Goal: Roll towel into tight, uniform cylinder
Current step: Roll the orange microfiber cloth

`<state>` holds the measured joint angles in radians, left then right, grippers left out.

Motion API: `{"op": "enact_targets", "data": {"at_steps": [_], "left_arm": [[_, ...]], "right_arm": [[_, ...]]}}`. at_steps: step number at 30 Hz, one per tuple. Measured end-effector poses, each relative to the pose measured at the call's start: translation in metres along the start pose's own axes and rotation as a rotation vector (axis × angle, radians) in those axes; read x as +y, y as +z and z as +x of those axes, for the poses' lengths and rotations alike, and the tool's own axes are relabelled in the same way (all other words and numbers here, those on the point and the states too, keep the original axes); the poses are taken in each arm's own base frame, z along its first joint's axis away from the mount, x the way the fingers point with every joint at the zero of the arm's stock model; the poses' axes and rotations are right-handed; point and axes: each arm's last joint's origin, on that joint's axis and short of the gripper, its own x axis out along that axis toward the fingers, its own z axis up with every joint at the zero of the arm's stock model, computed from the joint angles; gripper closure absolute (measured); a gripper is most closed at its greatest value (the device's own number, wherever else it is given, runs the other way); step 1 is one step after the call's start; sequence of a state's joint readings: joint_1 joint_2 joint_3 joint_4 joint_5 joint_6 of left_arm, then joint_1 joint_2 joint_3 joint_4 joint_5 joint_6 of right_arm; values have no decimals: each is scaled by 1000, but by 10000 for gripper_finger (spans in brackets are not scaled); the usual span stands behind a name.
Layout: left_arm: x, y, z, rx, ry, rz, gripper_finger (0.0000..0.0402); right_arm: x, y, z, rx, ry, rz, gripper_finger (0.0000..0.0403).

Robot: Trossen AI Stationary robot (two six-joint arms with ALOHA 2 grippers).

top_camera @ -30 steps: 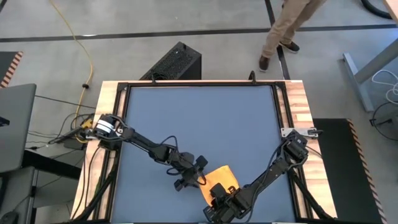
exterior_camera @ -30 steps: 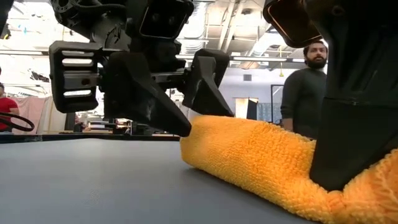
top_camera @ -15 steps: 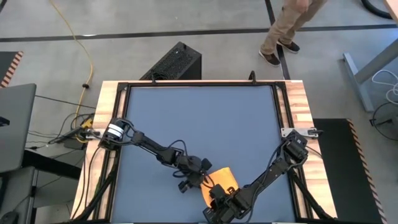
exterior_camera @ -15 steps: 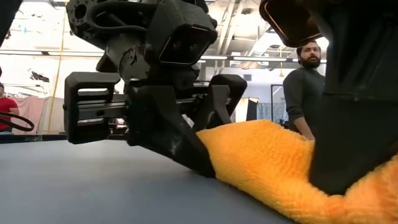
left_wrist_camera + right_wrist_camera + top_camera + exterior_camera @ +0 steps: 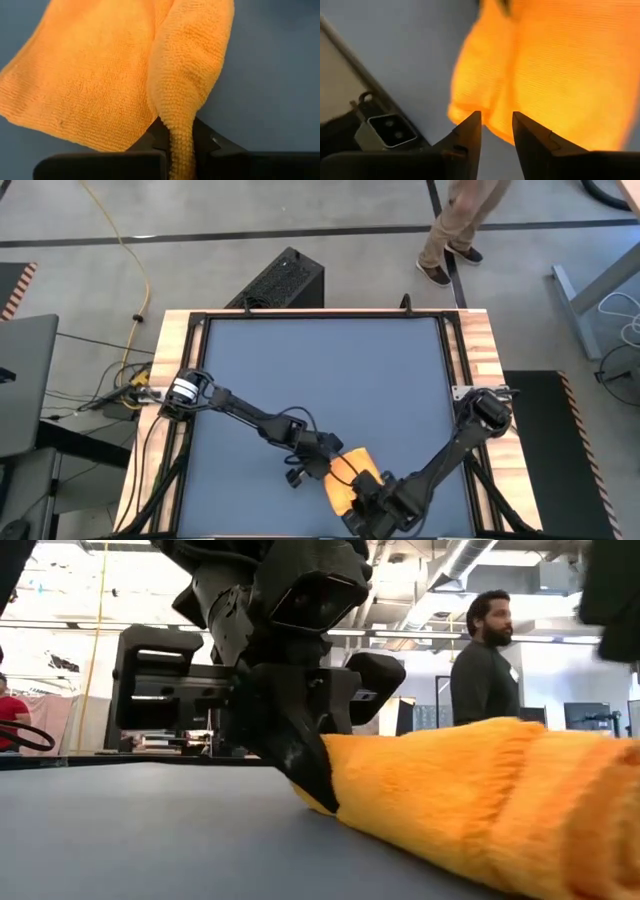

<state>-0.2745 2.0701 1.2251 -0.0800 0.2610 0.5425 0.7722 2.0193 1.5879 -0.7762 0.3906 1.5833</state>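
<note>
Towel (image 5: pixel 352 476) lies bunched near front edge of blue table (image 5: pixel 330 370), between both arms. Left tool (image 5: pixel 179 145) pinches fold of towel tight between its fingers. Right tool (image 5: pixel 496 131) hangs just above towel's near edge, fingers a little apart, holding nothing. Person (image 5: pixel 484 668) stands in room behind table. Black box (image 5: pixel 278 280) on floor beyond table. Right arm covers part of towel from above.

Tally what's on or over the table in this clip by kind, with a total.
Towel: 1, yellow-orange, partly rolled
Grippers: 2, left gripper shut on the towel's fold, right gripper open at its edge
Total: 3
</note>
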Motion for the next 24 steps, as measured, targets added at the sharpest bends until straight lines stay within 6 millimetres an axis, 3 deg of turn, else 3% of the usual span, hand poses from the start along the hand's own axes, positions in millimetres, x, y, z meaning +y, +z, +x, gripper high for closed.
{"op": "enact_targets", "data": {"at_steps": [4,10,16,24], "left_arm": [[2,4,-4,54,-32,0,386],[4,10,-8,94,-64,-18,386],[7,5,-10,103,-98,-73,386],[14,-3,-15,96,-166,-228,386]], "right_arm": [[-14,-9,-6,-74,-93,47,275],[-35,-13,29,-56,-96,59,295],[-59,-1,48,-26,-191,-21,302],[-70,28,56,10,-277,-288,302]]}}
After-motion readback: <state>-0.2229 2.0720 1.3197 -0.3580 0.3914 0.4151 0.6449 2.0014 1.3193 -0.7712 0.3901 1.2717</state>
